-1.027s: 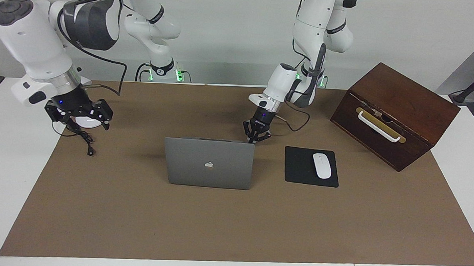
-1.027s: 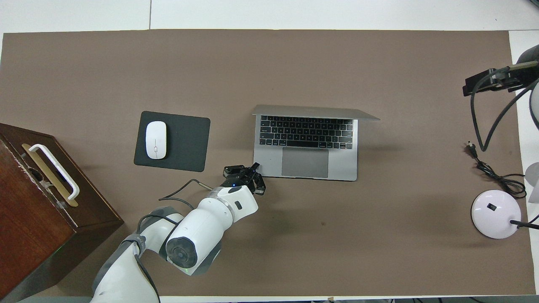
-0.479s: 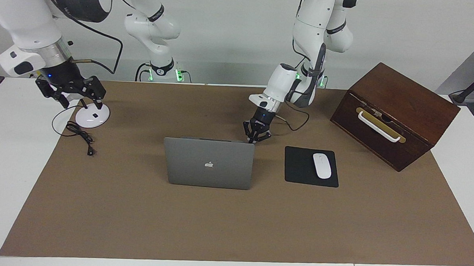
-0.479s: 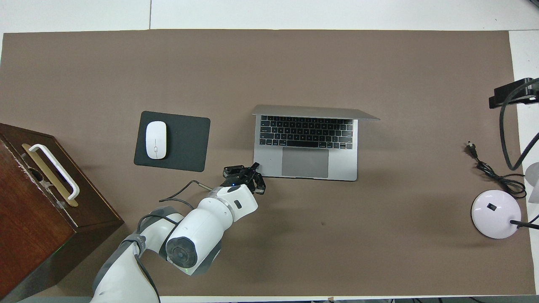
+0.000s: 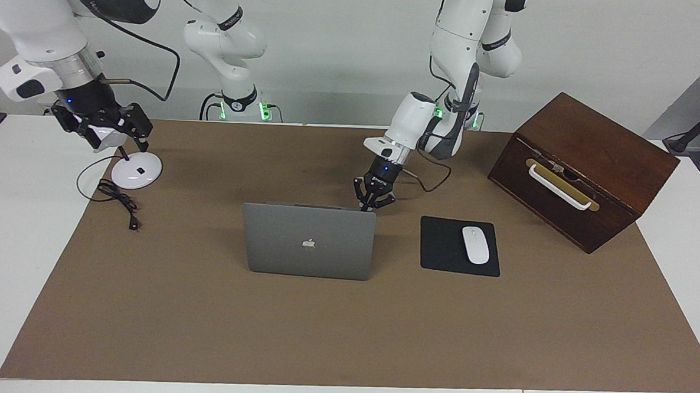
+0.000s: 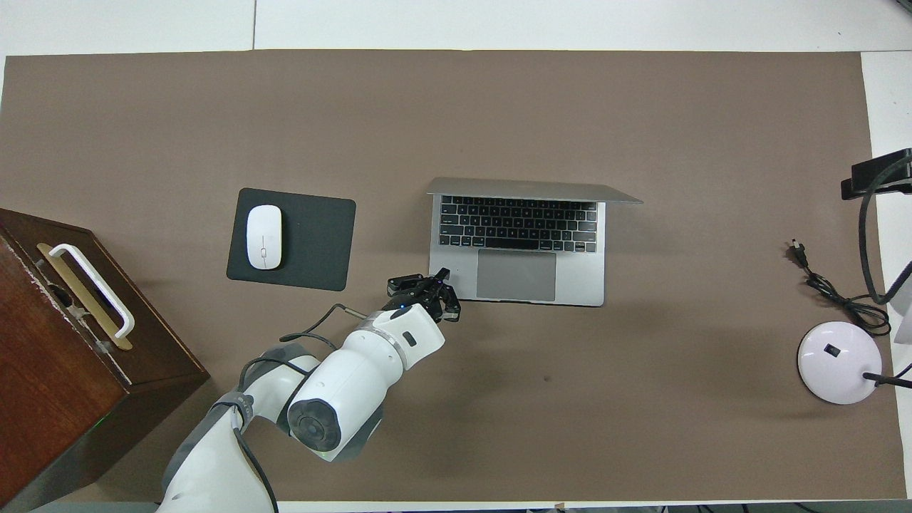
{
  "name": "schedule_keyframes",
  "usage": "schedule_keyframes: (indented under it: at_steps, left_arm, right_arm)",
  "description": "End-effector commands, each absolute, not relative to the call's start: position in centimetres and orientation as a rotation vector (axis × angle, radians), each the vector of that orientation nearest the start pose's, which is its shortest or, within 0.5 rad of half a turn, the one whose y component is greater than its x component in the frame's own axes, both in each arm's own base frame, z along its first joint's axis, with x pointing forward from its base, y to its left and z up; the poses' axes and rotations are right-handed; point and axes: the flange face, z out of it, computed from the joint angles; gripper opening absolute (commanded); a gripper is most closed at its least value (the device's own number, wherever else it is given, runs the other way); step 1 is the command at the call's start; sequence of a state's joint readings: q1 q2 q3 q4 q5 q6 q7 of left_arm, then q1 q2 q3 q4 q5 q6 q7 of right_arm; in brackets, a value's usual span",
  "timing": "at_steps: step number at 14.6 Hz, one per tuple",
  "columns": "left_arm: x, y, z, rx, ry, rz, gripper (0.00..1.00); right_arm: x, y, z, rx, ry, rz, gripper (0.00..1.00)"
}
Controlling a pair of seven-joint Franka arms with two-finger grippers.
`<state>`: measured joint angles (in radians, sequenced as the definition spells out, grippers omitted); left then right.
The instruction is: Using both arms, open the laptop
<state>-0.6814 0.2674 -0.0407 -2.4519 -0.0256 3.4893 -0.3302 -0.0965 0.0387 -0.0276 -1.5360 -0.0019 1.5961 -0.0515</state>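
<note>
The silver-grey laptop (image 5: 308, 242) stands open in the middle of the brown mat, its lid upright and its keyboard (image 6: 516, 222) facing the robots. My left gripper (image 5: 363, 208) is shut, with its tips down at the corner of the laptop's base nearest the robots, toward the left arm's end; in the overhead view the left gripper (image 6: 443, 275) lies over that corner. It grips nothing. My right gripper (image 5: 113, 138) hangs raised over the lamp at the right arm's end of the table, away from the laptop. Only a dark part of the right gripper (image 6: 873, 174) shows in the overhead view.
A black mouse pad (image 5: 442, 248) with a white mouse (image 5: 475, 244) lies beside the laptop toward the left arm's end. A brown wooden box (image 5: 582, 165) with a white handle stands past it. A white lamp base (image 5: 135, 173) and its black cable (image 5: 118, 199) sit at the right arm's end.
The right arm has lifted and drawn back toward its end of the table. The left gripper has shifted slightly onto the laptop's base corner. The lid has not moved.
</note>
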Motion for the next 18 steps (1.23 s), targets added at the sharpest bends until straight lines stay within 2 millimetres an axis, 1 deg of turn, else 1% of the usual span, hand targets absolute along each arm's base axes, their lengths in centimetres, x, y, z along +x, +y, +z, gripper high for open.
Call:
schedule_keyframes:
  at_steps: [1, 3, 6, 7, 9, 12, 13, 15, 16, 18]
  left_arm:
    - [40.4, -35.6, 29.5, -3.319, 0.522, -1.099, 0.0]
    - [40.4, -35.5, 31.0, -3.319, 0.517, -1.039, 0.0]
    - [40.4, -35.1, 32.7, -3.316, 0.509, -0.941, 0.0]
    - [40.3, -35.0, 33.2, -3.313, 0.51, -0.892, 0.0]
    - [40.5, -34.7, 35.0, -3.303, 0.504, -0.772, 0.0]
    - [41.8, -35.0, 38.3, -3.267, 0.49, -0.51, 0.0]
    - [42.8, -34.8, 39.4, -3.252, 0.47, -0.431, 0.0]
    - [43.4, -35.0, 41.1, -3.227, 0.47, -0.317, 0.0]
    - [43.8, -34.5, 41.4, -3.217, 0.452, -0.273, 0.0]
    - [43.9, -34.0, 41.7, -3.18, 0.504, -0.178, 0.0]
  right_arm:
    - [55.3, -7.9, 62.0, -3.15, 0.096, -0.032, 1.0]
    - [55.2, -7.7, 61.9, -3.148, 0.101, -0.028, 1.0]
    - [54.9, -7.6, 61.5, -3.147, 0.106, -0.023, 1.0]
    - [54.9, -7.7, 61.5, -3.149, 0.108, -0.023, 1.0]
    - [54.9, -7.6, 61.5, -3.147, 0.106, -0.023, 1.0]
    - [54.9, -7.7, 61.5, -3.147, 0.108, -0.025, 1.0]
    - [54.9, -7.7, 61.5, -3.147, 0.106, -0.025, 1.0]
    - [54.9, -7.6, 61.4, -3.147, 0.106, -0.023, 1.0]
    - [54.8, -7.6, 61.3, -3.147, 0.108, -0.021, 1.0]
    - [54.7, -7.5, 61.1, -3.146, 0.108, -0.014, 1.0]
